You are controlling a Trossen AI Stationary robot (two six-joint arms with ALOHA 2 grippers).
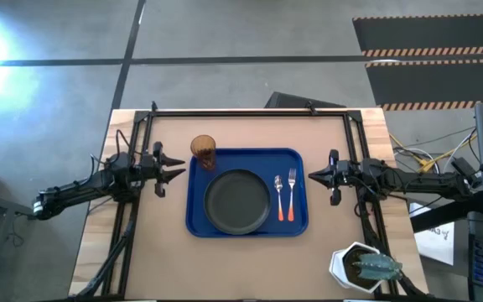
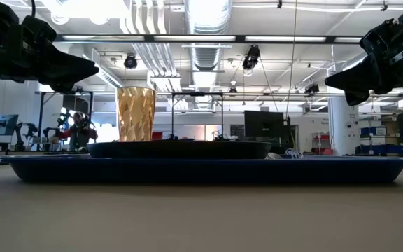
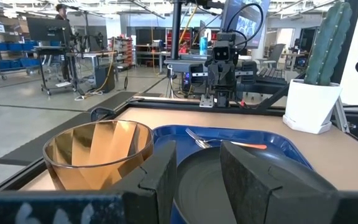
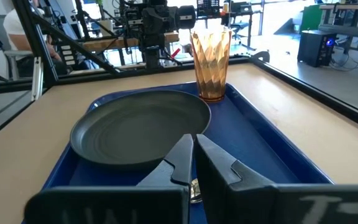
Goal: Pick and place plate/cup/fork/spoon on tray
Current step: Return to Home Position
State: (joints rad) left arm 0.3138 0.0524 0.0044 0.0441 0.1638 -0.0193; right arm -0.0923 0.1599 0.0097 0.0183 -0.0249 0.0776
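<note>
Left end effector (image 1: 174, 168): hangs just left of the tray, fingers parted, empty.
Right end effector (image 1: 315, 176): just right of the tray, fingers all but closed, empty.
Tray (image 1: 300, 158): frame centre, carrying all four items.
Plate (image 1: 238, 201): middle of the tray.
Cup (image 1: 204, 151): upright in the tray's upper-left corner.
Spoon (image 1: 279, 200), fork (image 1: 292, 190): side by side, right of the plate.
Progress: placing looks finished (only parking the arms seems left).
Bench (image 1: 158, 260): potted cactus (image 1: 367, 267) at lower right.
</note>
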